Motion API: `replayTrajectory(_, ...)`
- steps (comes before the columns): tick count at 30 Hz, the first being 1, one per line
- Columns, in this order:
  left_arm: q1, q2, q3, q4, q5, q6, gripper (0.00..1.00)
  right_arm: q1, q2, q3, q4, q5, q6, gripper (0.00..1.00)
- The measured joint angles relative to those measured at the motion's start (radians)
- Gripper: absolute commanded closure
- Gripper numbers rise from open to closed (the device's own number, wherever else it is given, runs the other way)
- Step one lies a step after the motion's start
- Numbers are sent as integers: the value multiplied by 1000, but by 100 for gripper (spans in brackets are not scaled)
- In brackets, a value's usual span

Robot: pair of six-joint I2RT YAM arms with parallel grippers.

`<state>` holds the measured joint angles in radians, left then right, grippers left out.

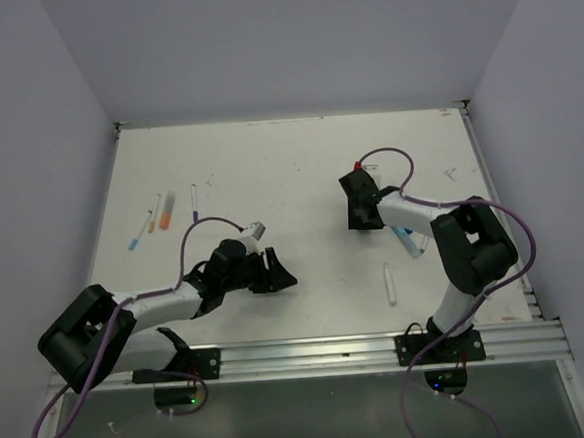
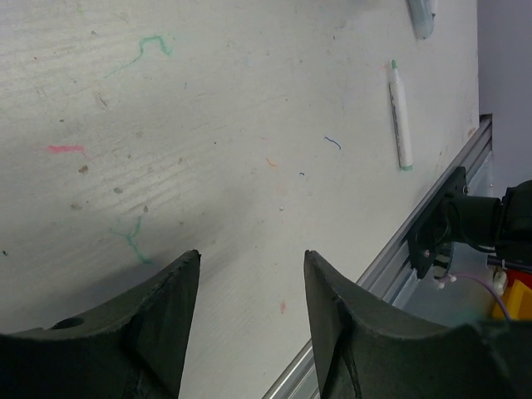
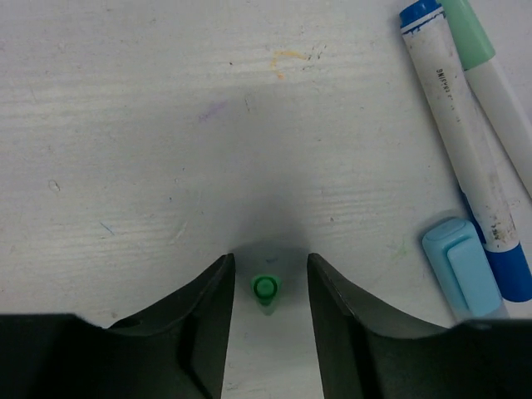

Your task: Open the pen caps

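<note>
A small green pen cap (image 3: 265, 288) stands on end on the white table, between the fingers of my right gripper (image 3: 268, 256). The jaws are open, with a gap on each side of the cap. A light blue cap (image 3: 461, 270) lies to its right, beside a white pen with blue ends (image 3: 457, 133) and a pen with a green end (image 3: 490, 75). My left gripper (image 2: 252, 253) is open over bare table near the front rail, with nothing between its fingers. A white pen with a green tip (image 2: 401, 116) lies beyond it. From above, the right gripper (image 1: 364, 220) hides the green cap.
Several pens lie at the far left of the table (image 1: 154, 215). One white pen (image 1: 389, 284) lies between the arms near the front. The metal rail (image 1: 331, 349) runs along the near edge. Walls close in the table on three sides.
</note>
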<state>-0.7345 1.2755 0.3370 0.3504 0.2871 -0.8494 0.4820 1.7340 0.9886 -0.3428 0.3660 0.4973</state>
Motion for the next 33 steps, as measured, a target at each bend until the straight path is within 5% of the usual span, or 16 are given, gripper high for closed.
replayTrajectory(12, 0, -12, -43, 3, 0, -1, 41, -5, -52, -35, -16, 7, -36, 30)
replayTrajectory(18, 0, -38, -44, 0, 0, 2, 38, -14, -247, -44, -196, 68, -28, 29)
replayTrajectory(23, 0, -49, -38, -2, 3, 13, 37, -23, -430, -85, -319, 92, 5, 17)
replayTrajectory(31, 0, -49, -13, -8, 32, 34, 36, -29, -452, -175, -404, -3, 111, 20)
replayTrajectory(33, 0, -51, -13, -10, 38, 36, 44, -29, -439, -190, -403, -18, 133, 23)
